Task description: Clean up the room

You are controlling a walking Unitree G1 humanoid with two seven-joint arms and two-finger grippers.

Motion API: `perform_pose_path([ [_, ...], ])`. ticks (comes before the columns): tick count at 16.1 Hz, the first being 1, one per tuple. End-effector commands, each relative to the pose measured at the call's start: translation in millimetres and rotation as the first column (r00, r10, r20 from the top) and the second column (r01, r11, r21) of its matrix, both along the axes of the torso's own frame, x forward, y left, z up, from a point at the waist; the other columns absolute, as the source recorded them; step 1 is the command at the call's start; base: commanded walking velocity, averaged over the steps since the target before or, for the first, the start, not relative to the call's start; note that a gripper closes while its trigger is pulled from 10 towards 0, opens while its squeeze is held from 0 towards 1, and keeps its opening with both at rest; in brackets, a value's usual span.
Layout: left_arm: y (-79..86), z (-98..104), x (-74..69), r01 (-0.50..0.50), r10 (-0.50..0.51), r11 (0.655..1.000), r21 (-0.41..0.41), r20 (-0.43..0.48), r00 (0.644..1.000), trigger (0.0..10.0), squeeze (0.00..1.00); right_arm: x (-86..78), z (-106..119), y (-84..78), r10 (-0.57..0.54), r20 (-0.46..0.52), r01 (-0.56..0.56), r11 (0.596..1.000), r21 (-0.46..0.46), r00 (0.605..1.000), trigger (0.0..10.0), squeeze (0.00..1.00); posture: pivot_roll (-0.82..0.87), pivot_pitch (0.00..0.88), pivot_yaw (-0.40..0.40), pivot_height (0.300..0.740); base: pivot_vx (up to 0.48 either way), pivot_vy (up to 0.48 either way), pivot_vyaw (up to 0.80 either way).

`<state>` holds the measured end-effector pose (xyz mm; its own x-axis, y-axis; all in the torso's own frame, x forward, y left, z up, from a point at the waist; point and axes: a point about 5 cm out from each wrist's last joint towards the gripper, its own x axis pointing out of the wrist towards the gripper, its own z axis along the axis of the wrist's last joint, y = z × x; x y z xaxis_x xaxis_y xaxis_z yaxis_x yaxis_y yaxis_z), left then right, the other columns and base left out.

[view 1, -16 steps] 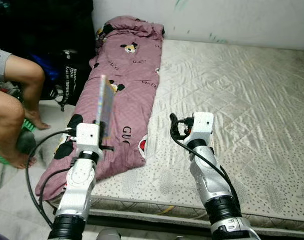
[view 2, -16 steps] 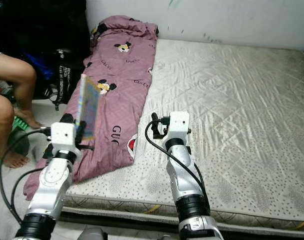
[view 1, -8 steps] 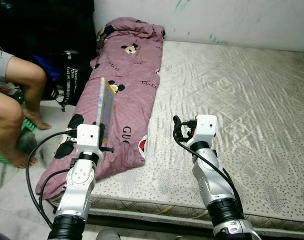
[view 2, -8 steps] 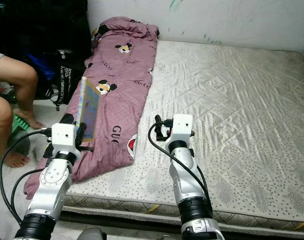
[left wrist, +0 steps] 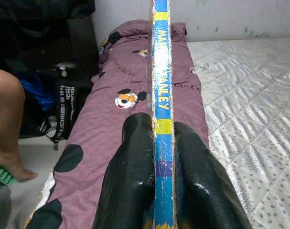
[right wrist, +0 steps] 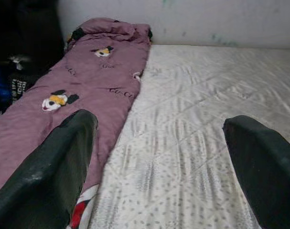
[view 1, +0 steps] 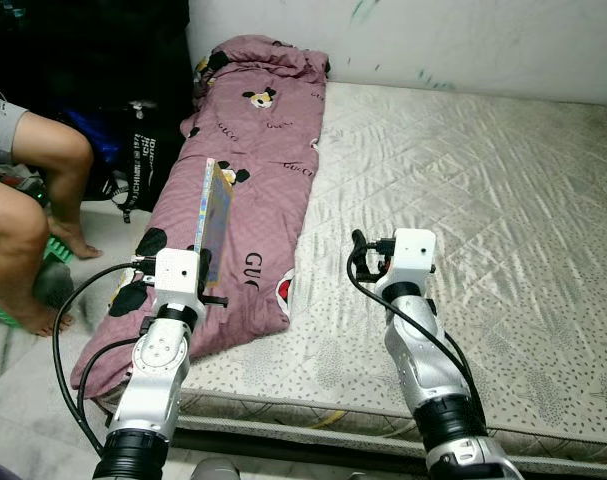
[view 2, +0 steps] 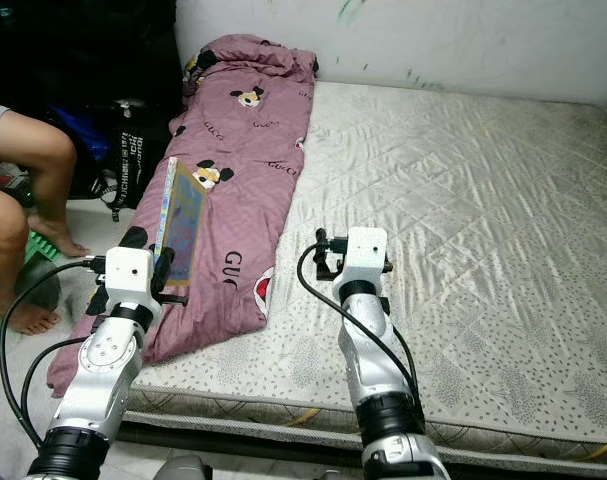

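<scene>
Blue book [left wrist: 162, 119], spine lettered "ANLEY", pinched by left gripper [left wrist: 159, 157] at lower left; right gripper [right wrist: 159, 167] spread wide over mattress [view 1: 483, 200].

A bedroom in a lived-in home.

We look down on a bare quilted mattress [view 1: 463, 210] lying low by the floor and set against a scuffed white wall [view 1: 433, 40]. A mauve cartoon-print blanket [view 1: 248, 170] runs along its left edge. Beside the bed we see dark bags [view 1: 133, 140] heaped in the corner, and a seated person's bare legs [view 1: 28, 210] on the floor.
</scene>
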<state>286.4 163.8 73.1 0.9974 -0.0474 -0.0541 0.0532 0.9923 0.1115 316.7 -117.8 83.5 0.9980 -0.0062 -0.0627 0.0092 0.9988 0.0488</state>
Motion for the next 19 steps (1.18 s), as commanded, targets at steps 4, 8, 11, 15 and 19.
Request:
perform_pose_path([
  [4,-1.6,12,10.4,0.020,-0.020,1.000,0.018,0.039,0.999,10.0,0.00,4.9,-1,-1.9,-0.020,-0.027,0.021,1.000,0.004,0.999,10.0,0.00,0.12,0.000,-0.026,0.740,0.000,0.000,-0.60],
  [8,-6.9,13,12.8,0.055,-0.057,0.998,0.044,0.048,0.997,10.0,0.00,7.3,0,-1.5,-0.020,-0.015,0.020,1.000,0.002,1.000,10.0,0.00,0.13,0.000,-0.028,0.740,0.000,0.000,-0.80],
  [11,-9.6,14,13.7,0.078,-0.082,0.995,0.058,0.056,0.995,10.0,0.00,8.1,1,-0.5,-0.013,-0.009,0.013,1.000,-0.001,1.000,10.0,0.00,0.12,0.000,-0.028,0.740,0.000,0.000,0.00],
  [15,-10.9,15,14.7,0.090,-0.094,0.994,0.063,0.066,0.993,10.0,0.00,9.6,2,0.1,-0.012,-0.004,0.012,1.000,-0.001,1.000,10.0,0.00,0.12,0.000,-0.029,0.740,0.000,-0.071,0.00],
  [19,-10.7,16,15.2,0.089,-0.093,0.994,0.061,0.067,0.993,10.0,0.00,10.2,2,0.1,-0.014,-0.004,0.014,1.000,0.001,1.000,10.0,0.00,0.12,0.000,-0.028,0.740,0.000,-0.317,0.00],
])
